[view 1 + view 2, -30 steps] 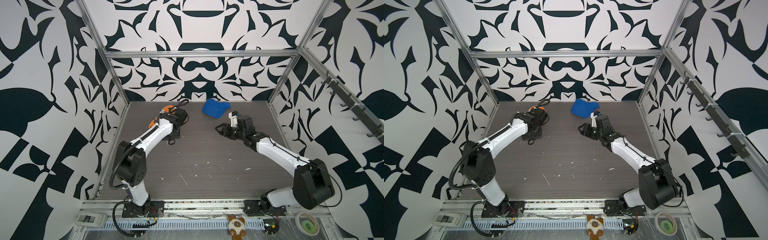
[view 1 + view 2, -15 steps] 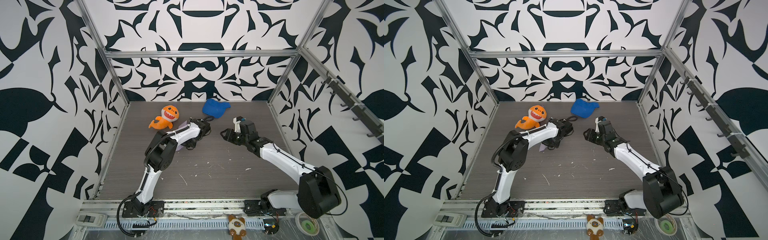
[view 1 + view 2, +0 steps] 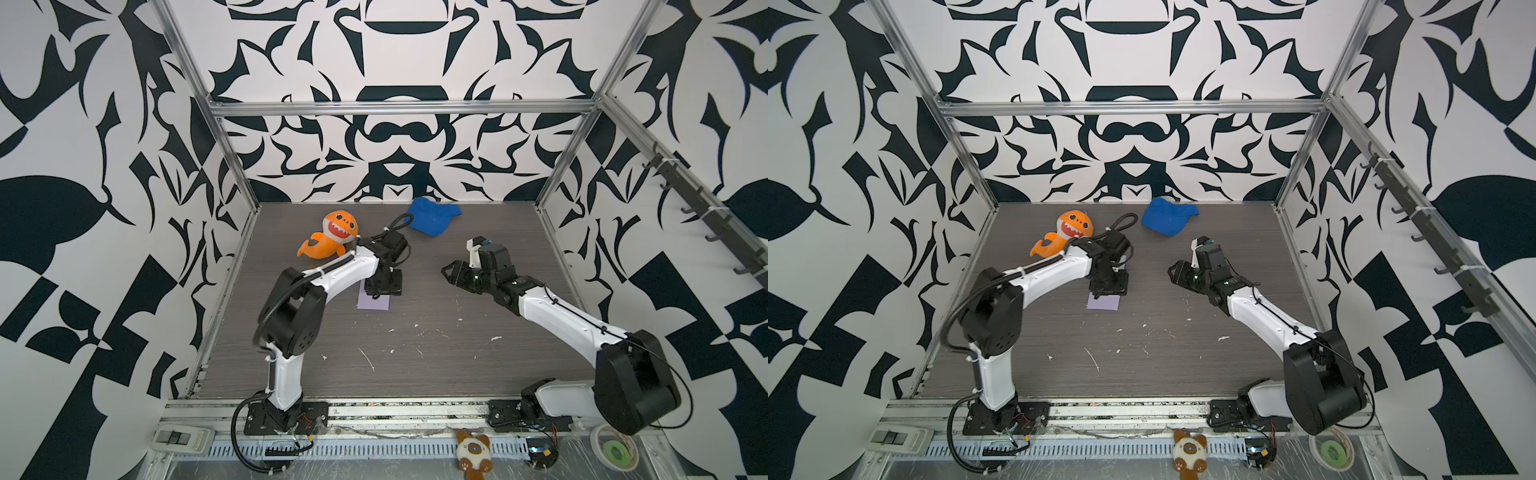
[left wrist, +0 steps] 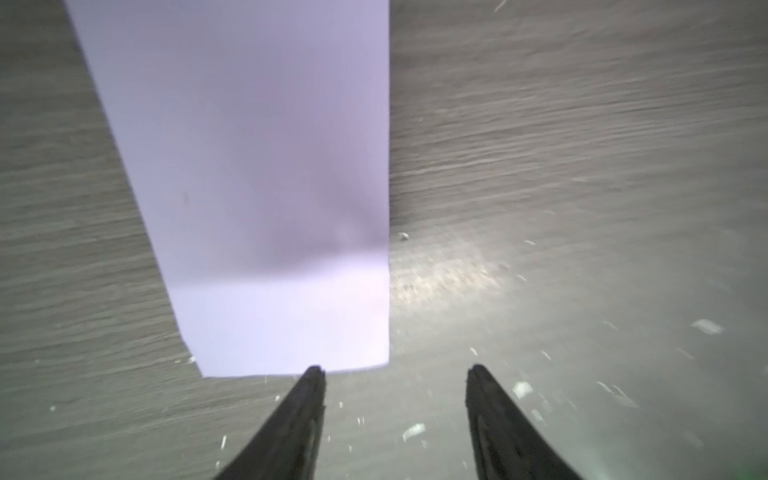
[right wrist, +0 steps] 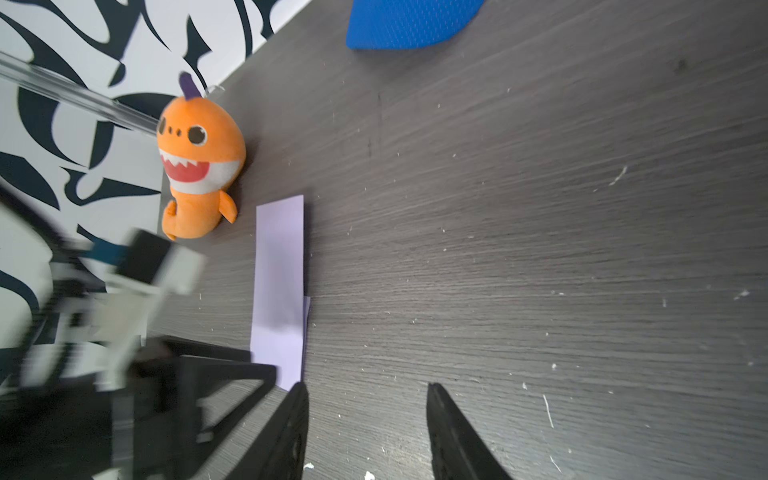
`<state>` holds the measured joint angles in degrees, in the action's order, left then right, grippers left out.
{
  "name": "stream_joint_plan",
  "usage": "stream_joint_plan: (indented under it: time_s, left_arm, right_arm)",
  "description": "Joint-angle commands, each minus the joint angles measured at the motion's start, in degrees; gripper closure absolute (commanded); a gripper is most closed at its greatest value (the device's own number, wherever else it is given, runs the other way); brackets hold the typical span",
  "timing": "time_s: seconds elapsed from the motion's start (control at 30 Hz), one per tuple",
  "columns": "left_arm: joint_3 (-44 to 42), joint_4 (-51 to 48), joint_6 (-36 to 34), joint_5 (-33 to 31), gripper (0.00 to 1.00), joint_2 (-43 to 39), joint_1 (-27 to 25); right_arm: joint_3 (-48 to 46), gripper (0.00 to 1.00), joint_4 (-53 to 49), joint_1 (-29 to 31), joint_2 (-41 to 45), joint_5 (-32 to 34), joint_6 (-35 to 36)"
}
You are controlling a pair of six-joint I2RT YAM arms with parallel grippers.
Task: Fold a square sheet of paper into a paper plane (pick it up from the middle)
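Fingers on our left stand apart and empty at the end of the square sheet of paper, which we see flat on the surface as a plain pale-lavender folded strip, while our right fingers gape empty too.

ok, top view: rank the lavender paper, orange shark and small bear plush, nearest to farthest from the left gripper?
1. lavender paper: directly under the left gripper, at its fingertips.
2. orange shark: behind the gripper, toward the back left.
3. bear plush: far off on the front rail, clearly last.
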<state>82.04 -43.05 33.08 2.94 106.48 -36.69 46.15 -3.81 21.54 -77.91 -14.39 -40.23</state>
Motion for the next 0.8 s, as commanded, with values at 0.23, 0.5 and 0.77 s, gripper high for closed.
stream_joint_plan:
  time_s: [0.23, 0.5, 0.77]
  left_arm:
    - [-22.40, 18.99, 9.02, 12.12, 0.12, -17.56, 17.73]
    - [-31.57, 23.13, 10.50, 12.99, 0.01, -22.70, 24.95]
    - [-32.52, 24.55, 10.33, 15.05, 0.01, -21.15, 25.26]
  right_arm:
    - [14.18, 0.54, 3.16, 15.66, -18.29, -3.25, -0.44]
    - [24.65, 0.60, 5.33, 19.24, -31.87, -9.35, -3.27]
    - [28.20, 0.61, 4.36, 19.24, -38.04, -12.82, -3.99]
